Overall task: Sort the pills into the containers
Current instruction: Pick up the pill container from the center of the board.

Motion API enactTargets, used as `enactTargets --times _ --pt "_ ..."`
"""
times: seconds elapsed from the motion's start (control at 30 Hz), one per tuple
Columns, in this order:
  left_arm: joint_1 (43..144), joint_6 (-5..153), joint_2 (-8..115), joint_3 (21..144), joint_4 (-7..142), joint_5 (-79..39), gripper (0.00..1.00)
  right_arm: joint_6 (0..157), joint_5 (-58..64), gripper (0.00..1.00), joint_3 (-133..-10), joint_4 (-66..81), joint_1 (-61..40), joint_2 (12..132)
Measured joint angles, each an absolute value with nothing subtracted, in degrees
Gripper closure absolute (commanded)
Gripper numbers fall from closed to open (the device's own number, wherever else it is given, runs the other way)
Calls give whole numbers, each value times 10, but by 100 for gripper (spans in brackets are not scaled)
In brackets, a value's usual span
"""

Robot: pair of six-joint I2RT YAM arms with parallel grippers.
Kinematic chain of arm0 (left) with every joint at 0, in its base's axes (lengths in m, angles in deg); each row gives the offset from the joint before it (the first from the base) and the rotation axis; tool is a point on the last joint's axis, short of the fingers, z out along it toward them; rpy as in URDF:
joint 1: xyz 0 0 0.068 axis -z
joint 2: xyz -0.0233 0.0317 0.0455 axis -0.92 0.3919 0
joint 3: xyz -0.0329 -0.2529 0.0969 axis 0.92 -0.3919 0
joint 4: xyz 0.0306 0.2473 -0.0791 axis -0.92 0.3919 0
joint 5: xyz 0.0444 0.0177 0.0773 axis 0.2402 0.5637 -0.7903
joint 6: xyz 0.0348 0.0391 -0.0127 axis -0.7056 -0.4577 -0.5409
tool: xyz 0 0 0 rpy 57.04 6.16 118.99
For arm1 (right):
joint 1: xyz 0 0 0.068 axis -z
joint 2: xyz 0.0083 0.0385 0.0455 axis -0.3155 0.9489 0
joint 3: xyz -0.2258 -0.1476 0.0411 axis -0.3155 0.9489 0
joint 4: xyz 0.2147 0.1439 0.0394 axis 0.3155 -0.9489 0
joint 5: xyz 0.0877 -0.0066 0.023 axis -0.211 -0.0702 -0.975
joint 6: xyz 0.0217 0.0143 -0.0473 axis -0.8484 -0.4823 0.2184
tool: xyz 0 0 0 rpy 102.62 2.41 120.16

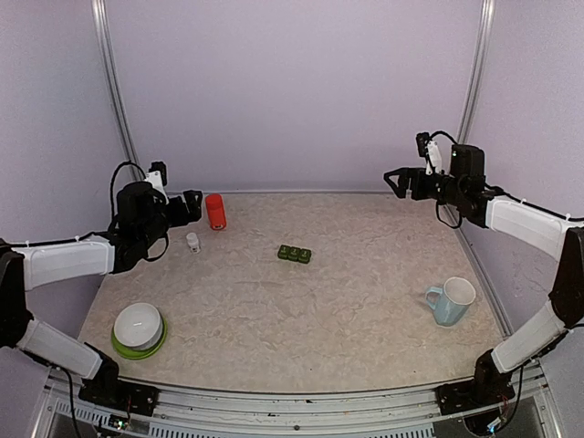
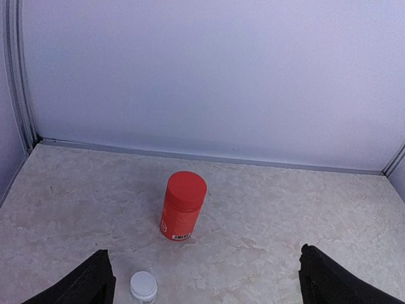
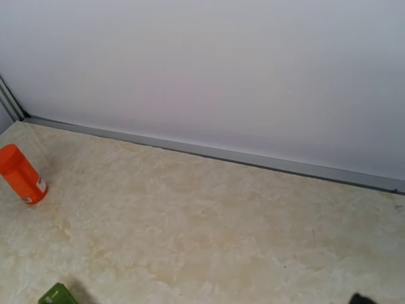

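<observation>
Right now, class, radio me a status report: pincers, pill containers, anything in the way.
Left pincer open, right pincer open, both aloft, empty. Green containers mid-table, untouched. Orange-red bottle and white bottle ahead of left pincer, apart from containers.

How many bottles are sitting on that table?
2. An orange-red bottle stands far back on the left; a small white bottle stands just in front of it, slightly further left. No others show.

left end effector [image 1: 194, 204]: spread (aloft) | right end effector [image 1: 392, 182]: spread
</observation>
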State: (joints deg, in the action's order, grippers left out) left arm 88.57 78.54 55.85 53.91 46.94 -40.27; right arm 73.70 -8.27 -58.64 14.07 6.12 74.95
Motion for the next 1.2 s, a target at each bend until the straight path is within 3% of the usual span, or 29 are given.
enactTargets --times 0.6,1.2 --pt "886 752 540 486 401 -366 1 767 -91 0 -610 115 18 765" --pt "887 758 573 485 395 -360 1 865 -10 0 -763 31 -98 929"
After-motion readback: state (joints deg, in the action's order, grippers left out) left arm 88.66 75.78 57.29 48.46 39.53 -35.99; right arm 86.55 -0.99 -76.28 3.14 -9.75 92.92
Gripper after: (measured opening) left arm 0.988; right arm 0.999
